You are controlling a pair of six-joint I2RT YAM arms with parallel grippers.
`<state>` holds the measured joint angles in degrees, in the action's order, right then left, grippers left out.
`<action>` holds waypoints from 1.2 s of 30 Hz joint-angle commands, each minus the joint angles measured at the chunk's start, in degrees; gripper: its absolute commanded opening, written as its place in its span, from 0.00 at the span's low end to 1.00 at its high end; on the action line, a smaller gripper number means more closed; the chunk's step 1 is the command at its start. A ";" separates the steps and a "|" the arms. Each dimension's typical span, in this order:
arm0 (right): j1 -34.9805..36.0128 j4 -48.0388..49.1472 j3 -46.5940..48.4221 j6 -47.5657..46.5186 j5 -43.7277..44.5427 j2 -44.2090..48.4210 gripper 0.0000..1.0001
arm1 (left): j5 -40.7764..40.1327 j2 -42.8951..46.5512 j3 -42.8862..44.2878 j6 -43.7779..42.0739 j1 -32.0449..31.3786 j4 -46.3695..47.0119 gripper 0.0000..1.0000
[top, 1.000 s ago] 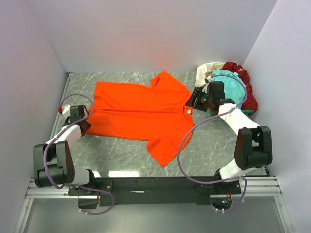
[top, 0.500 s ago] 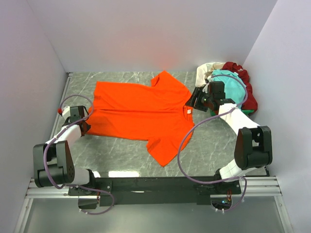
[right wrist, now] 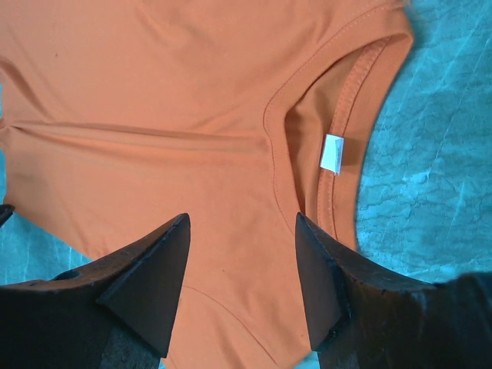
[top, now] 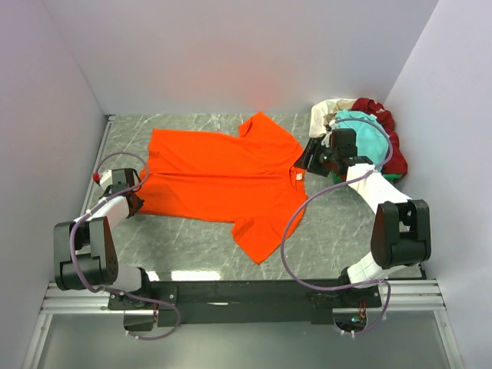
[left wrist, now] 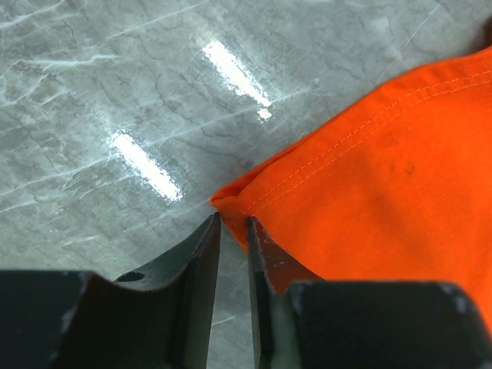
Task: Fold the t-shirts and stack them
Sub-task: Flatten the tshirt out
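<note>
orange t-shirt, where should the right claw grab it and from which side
Likely the ribbed collar, at a slant from the right. The orange t-shirt lies flat on the table, so its neck opening is the free edge there, and the open right claw hangs over it.

You have a grey marbled table streaked with bright glare, pale walls closing three sides, and a metal rail along its near edge.
</note>
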<state>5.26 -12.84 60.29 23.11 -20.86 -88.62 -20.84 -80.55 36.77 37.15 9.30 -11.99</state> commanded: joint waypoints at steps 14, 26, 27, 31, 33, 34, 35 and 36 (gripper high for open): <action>-0.42 2.12 -0.70 0.00 -0.14 1.69 0.64 | 0.98 -2.59 2.07 -0.85 0.45 1.44 0.14; 5.19 3.09 -1.49 0.88 -3.84 6.43 0.62 | 8.35 0.74 1.28 -1.20 0.54 4.43 0.00; 8.07 2.65 -1.15 1.05 -2.09 6.88 0.62 | 9.84 2.23 0.93 -1.11 0.54 4.95 0.01; 15.63 1.33 -1.67 2.19 0.55 8.81 0.61 | 11.08 5.58 -0.03 -0.67 0.54 6.01 0.01; 18.02 0.10 -2.54 3.16 2.57 10.57 0.61 | 11.52 6.37 -0.38 -0.76 0.46 6.54 0.00; 19.51 -0.51 -2.90 3.43 3.54 11.27 0.59 | 11.96 6.98 -0.56 -0.76 0.46 6.89 0.00; 22.14 -2.69 -3.25 3.52 5.90 12.67 0.59 | 12.22 7.16 -0.56 -0.85 0.46 7.06 0.01; 23.99 -3.76 -3.60 3.52 7.75 13.46 0.59 | 12.40 7.17 -0.65 -0.85 0.46 7.41 0.01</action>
<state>25.17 -13.13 57.63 25.56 -19.16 -79.40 -10.83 -74.85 36.73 36.21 9.63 -7.49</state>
